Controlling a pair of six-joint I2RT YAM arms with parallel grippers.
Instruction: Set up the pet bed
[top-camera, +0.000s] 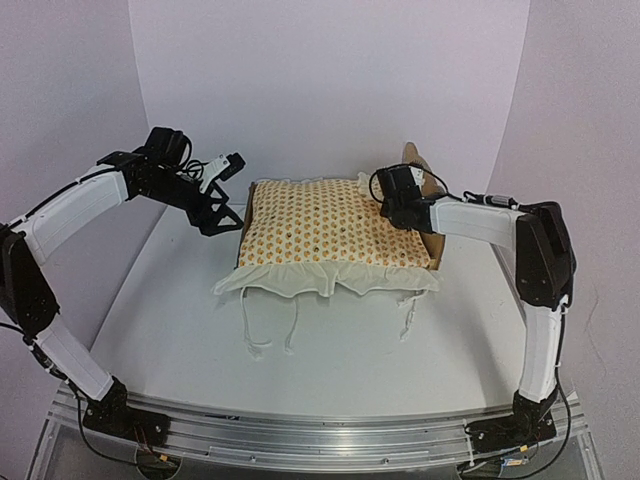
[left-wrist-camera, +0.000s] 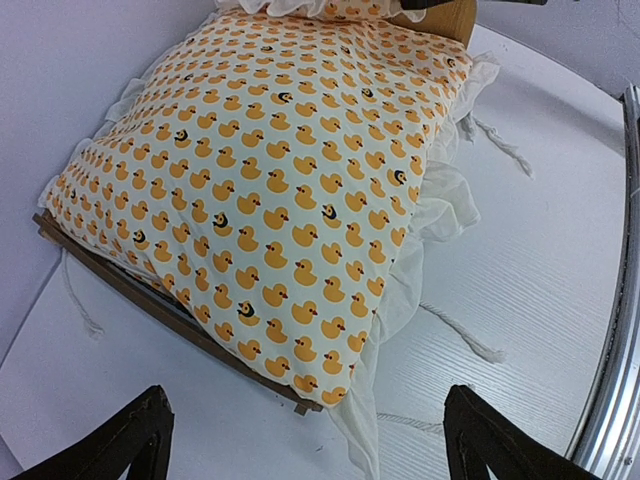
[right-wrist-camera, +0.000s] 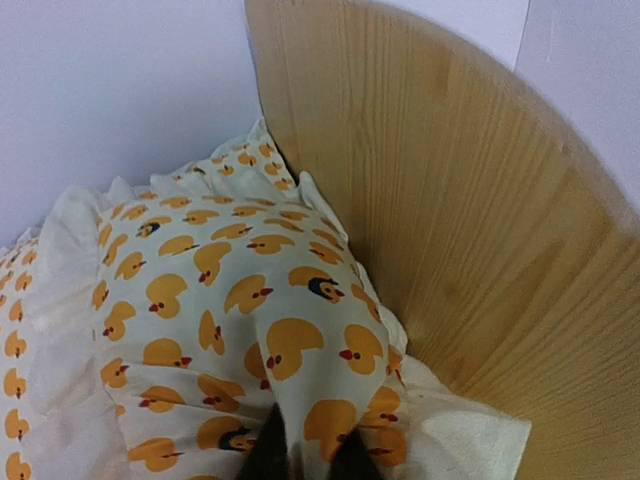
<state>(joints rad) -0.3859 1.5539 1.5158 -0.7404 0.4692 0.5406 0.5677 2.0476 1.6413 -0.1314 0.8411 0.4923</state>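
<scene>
**padfoot_99:** ok where's everything sitting? Start from the front.

**yam_lurker:** Closest to the arms is bare white counter (top-camera: 330, 370). Then you hit the thin white ties (top-camera: 255, 335), lying loose on it. They hang from the cream ruffle (top-camera: 330, 278), which droops over the near side of the frame. Above that is the big duck-print cushion (top-camera: 320, 225). It lies on top of the pet bed (top-camera: 434, 245) and hides nearly all of it.

**padfoot_99:** and the bed itself?

**yam_lurker:** Mid-counter toward the back, lying crosswise. The footboard (left-wrist-camera: 150, 295) points to the robot's left, and the tall headboard (right-wrist-camera: 450, 220) is on its right.

**padfoot_99:** hands?

**yam_lurker:** The left hand (top-camera: 228, 195) hovers just off the footboard end with its fingers spread wide, released and holding nothing. The right hand (right-wrist-camera: 308, 455) is over the headboard end, clenched on a pinch of duck fabric. From the wrist cam that looks like the small ruffled pillow (right-wrist-camera: 200, 290), which is tucked against the headboard.
</scene>
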